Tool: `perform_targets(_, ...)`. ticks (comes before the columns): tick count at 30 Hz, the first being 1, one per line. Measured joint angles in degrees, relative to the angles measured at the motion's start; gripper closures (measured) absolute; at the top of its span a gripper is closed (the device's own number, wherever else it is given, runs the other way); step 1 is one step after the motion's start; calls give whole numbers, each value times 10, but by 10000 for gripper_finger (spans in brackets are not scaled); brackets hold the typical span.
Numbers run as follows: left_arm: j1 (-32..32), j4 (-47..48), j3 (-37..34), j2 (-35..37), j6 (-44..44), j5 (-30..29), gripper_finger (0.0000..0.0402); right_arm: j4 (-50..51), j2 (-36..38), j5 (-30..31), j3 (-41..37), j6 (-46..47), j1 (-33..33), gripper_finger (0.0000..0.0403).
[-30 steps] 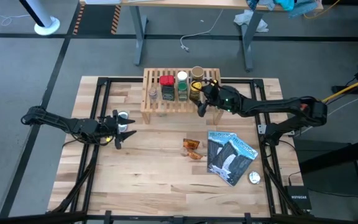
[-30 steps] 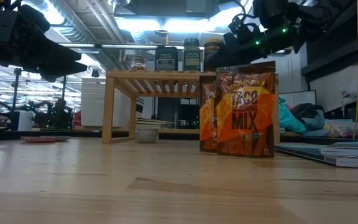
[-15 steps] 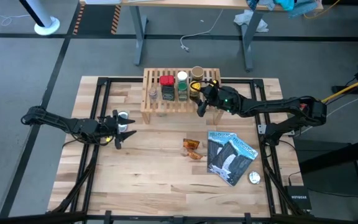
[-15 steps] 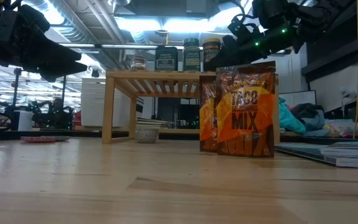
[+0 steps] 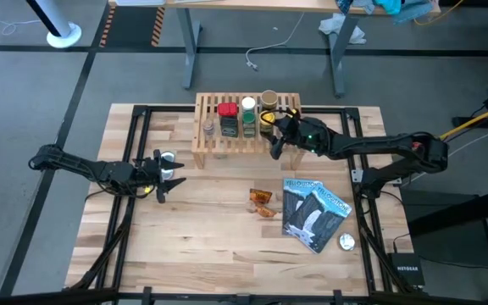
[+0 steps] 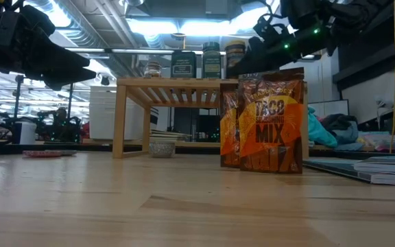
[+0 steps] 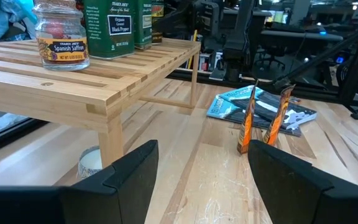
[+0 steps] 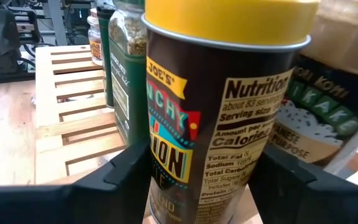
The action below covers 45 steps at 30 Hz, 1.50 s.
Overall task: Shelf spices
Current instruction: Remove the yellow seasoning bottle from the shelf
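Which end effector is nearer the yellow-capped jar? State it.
Right. The right end effector straddles the yellow-capped jar on the shelf; the left end effector hovers off the shelf's opposite end.

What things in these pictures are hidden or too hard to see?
- Yellow-capped jar: right wrist view, its base is cut off by the bottom edge, so whether it rests on the shelf is unclear.
- Small cup under the shelf: left wrist view, half hidden by the shelf leg.
- Orange packets: high view, too small to read.

Overhead looking down at a slant, low level across tabletop, wrist views close, all sharing shelf (image 5: 246, 123)
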State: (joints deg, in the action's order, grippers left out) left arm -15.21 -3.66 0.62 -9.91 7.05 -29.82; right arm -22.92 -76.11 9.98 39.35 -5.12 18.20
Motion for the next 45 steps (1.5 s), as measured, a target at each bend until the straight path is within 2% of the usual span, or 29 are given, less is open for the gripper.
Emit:
perform_targets(7,0,0,0,0,0,0,160,84,64,65,0,-12,-46,179)
perform_targets(14,0,0,0,0,0,0,160,185,158,145,0,-10,-108,179)
perform_targets(24,0,0,0,0,0,0,160,330,284,202,-10,66,-175,180)
perform_targets(32,0,0,0,0,0,0,160,321,377,288,-106,128,-258,180)
perform_targets(37,0,0,0,0,0,0,160,273,434,341,-173,143,-316,180)
perform_targets(45,0,0,0,0,0,0,160,230,487,355,-252,177,-388,180)
